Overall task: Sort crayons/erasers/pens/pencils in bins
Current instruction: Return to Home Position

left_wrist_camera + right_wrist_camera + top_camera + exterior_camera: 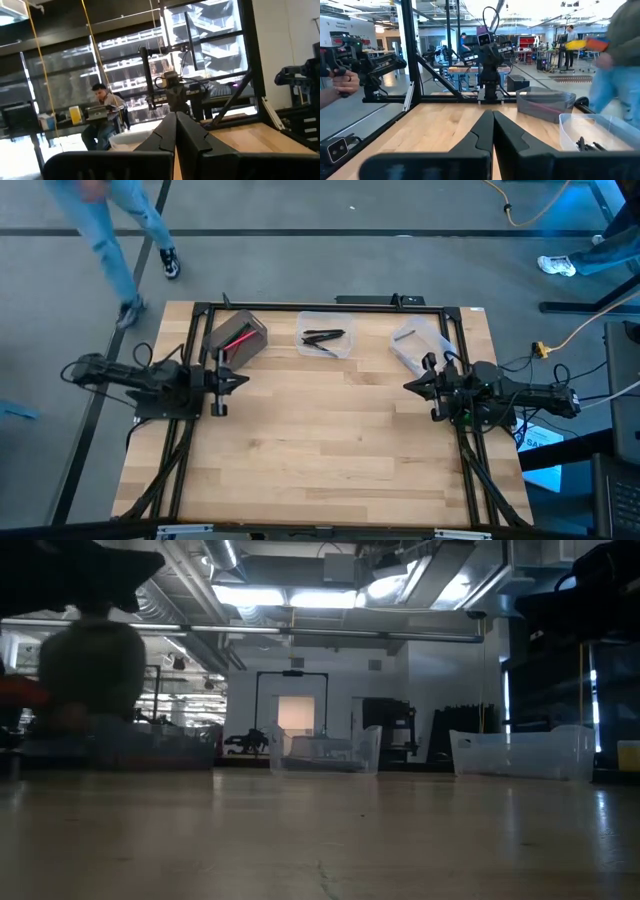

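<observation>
Three bins stand along the table's far edge. The see-through grey box (236,335) holds red and pink sticks (239,339). The clear squarish tub (326,335) holds black sticks (324,337), which also show in the right wrist view (587,145). The clear rounded tub (418,343) holds a grey stick (403,335). My left gripper (243,381) hovers at the table's left, shut, near the grey box. My right gripper (407,386) hovers at the right, shut, near the rounded tub. Their fingers meet in the wrist views, left gripper (176,114) and right gripper (493,112). Neither holds anything.
The wooden table top (320,440) lies between and in front of the arms, with a black frame (320,307) around its far and side edges. A person (110,230) walks beyond the far edge. Cables lie on the floor at the right (570,330).
</observation>
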{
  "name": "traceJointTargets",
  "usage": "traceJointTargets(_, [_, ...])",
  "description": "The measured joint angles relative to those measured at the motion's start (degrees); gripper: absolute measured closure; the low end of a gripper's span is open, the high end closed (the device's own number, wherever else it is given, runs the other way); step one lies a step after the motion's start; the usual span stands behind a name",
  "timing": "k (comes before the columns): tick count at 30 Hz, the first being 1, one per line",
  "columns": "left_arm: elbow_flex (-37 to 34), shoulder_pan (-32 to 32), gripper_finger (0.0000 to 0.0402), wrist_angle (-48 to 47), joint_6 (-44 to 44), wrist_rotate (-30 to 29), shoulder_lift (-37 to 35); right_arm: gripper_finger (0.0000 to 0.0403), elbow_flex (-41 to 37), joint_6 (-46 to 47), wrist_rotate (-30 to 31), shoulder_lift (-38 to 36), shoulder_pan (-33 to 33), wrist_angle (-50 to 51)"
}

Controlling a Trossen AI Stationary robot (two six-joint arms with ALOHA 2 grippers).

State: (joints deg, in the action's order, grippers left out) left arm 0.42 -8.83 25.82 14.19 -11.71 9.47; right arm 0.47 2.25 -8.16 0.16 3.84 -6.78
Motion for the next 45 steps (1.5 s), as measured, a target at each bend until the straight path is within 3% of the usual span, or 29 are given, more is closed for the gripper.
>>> traceJointTargets(6, [0.00, 10.35, 0.0401, -0.35, -3.57, 10.03, 0.24, 0.0391, 0.02, -1.67, -0.02, 0.02, 0.52, -0.24])
traceJointTargets(13, [0.61, 17.96, 0.0401, -1.74, -10.44, 10.72, -0.22, 0.0391, 0.02, -1.12, 0.03, 0.02, 2.45, -0.22])
traceJointTargets(20, [4.51, 18.57, 0.0401, -12.90, -11.17, 10.80, -1.11, 0.0391, 0.02, 1.08, 0.04, 0.04, 2.86, 1.80])
traceJointTargets(29, [5.01, 18.57, 0.0401, -24.90, -10.65, 11.37, -9.44, 0.0391, 0.02, 1.98, 0.44, 0.04, 2.86, 1.99])
traceJointTargets(45, [0.05, 18.48, 0.0401, -22.10, -12.44, 14.25, -9.35, 0.0391, 0.02, 0.88, 2.79, 0.04, 2.86, 2.09])
